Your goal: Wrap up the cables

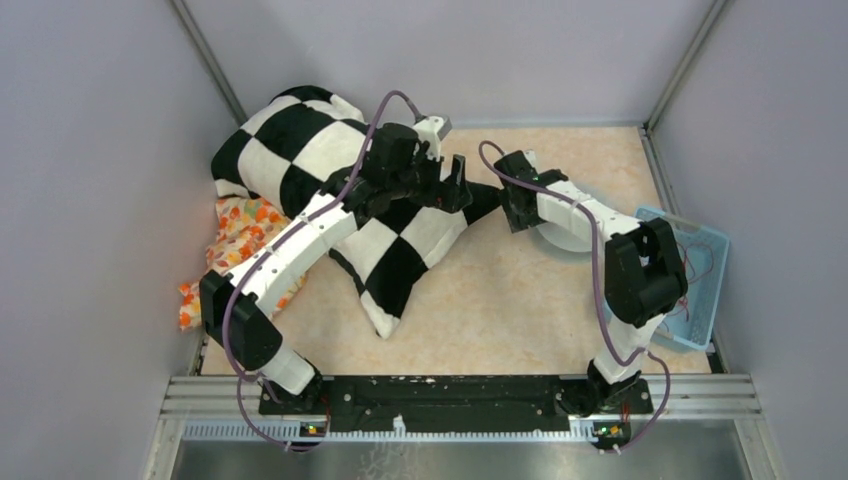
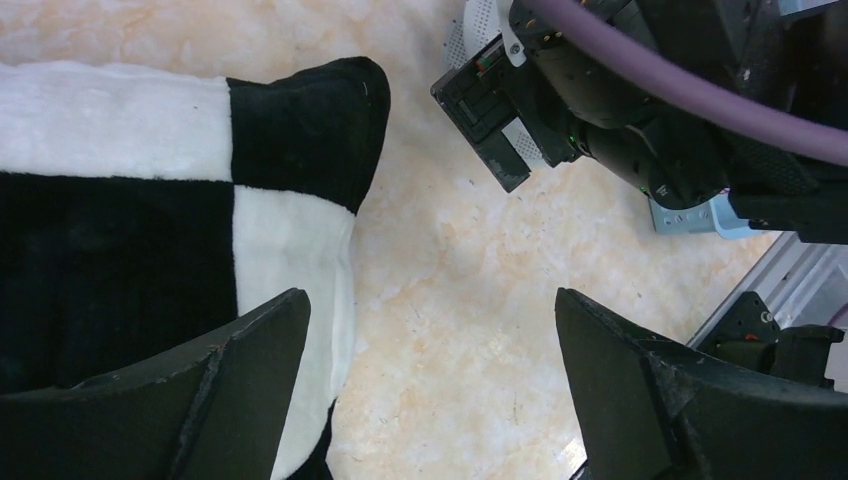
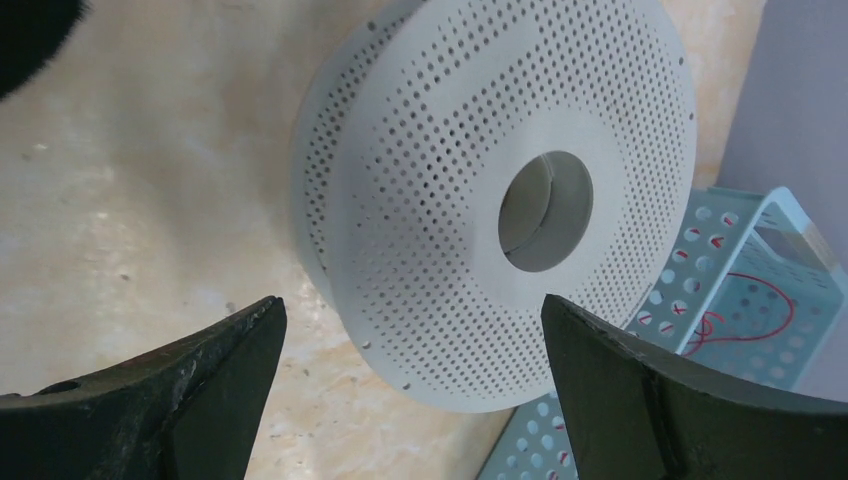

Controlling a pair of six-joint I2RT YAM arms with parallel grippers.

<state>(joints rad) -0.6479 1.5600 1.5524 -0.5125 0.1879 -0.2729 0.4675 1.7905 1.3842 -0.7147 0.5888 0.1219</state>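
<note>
Item 1. Left tool [image 2: 428,300]: jaws spread wide, nothing between them. It hangs over bare surface [image 2: 450,300], just beside a black corner of the pillow [image 2: 300,130]. Its left finger [image 2: 240,390] overlaps a white pillow patch.

Item 2. Right tool [image 3: 412,305]: jaws spread wide, holding nothing. It is poised over the near edge of the reel [image 3: 480,200].

Item 3. Reel: white, round, perforated all over with small holes and with an open hub hole at its middle. It lies on the surface, partly under the right arm in the top view. No wire is visible on it.

Item 4. Basket [image 3: 735,255]: pale blue plastic with perforated walls, standing at the right edge of the surface just beyond the reel.
Contents: the cables [image 3: 708,322], thin dark-red wire in loose curls, lying on the basket floor. In the top view, strands also show against the basket's inner wall near the right arm's elbow. How many strands there are cannot be told.

Item 5. Pillow: black-and-white checkered plush, lying far left to centre on the surface, under the left arm.

Item 6. Cloth [image 1: 240,235]: orange floral print, bunched at the left edge of the surface and touching the pillow.

Item 7. Surface: beige marbled top.
</note>
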